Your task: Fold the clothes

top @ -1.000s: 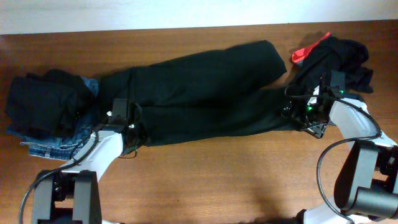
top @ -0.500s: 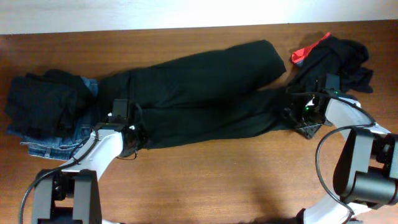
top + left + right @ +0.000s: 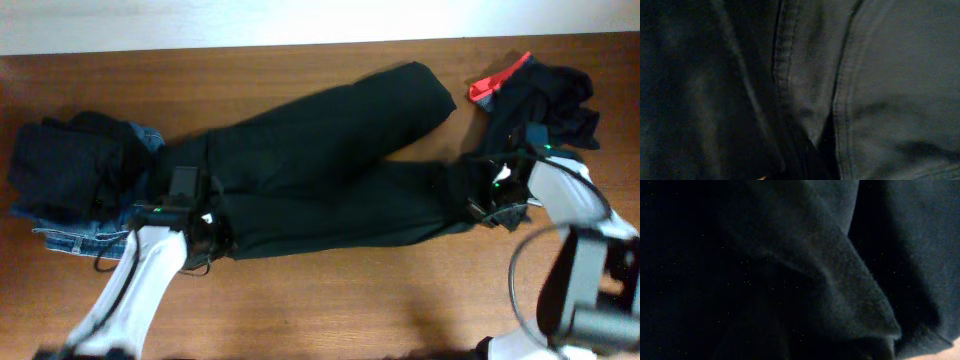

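As the black trousers point(image 3: 320, 160) lie stretched across the tabletop point(image 3: 350, 300), their long axis runs side to side: waist toward the left arm, leg ends toward the right arm. The left end effector point(image 3: 195, 225) sits at the waist's near corner, closed tight, apparently pinching the seamed band that fills its wrist camera. The right end effector point(image 3: 478, 205) is on the near leg's hem, also closed, seemingly on cloth, though no fingers show. Each arm has its own end, so I'd guess any fold turns on that axis. The fabric looks limp, matte and creased. A dark pile on jeans point(image 3: 80, 235) sits far left, and a red-edged garment point(image 3: 500, 80) far right.
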You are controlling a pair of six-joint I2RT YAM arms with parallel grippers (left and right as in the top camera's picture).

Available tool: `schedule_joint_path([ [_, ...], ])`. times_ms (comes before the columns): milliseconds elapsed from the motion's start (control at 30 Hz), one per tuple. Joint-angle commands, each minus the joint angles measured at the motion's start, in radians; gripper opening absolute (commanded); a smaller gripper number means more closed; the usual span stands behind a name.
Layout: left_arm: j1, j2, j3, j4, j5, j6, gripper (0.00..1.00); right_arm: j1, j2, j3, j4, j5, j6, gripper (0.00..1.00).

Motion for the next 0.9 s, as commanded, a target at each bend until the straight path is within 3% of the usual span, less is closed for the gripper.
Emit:
schedule_joint_path([
  [0, 0.003, -0.143, 0.072, -0.092, -0.026, 0.074, 0.01, -0.001, -0.184, 0.027, -0.063, 0.214, -0.026, 0.04],
  [233, 0.003, -0.357, 0.171, -0.331, -0.027, 0.089, 0.01, -0.001, -0.465, 0.027, -0.142, 0.272, -0.026, 0.04],
  [400, 0.003, -0.459, 0.210, -0.471, -0.066, 0.068, 0.01, 0.000, -0.567, 0.055, -0.166, 0.275, -0.026, 0.04],
  [633, 0.003, -0.454, 0.216, -0.452, -0.126, 0.050, 0.01, 0.001, -0.482, 0.183, -0.233, 0.237, -0.084, 0.04],
  [867, 0.004, -0.334, 0.245, -0.417, -0.189, 0.039, 0.01, 0.003, -0.258, 0.384, -0.359, 0.229, -0.159, 0.04],
])
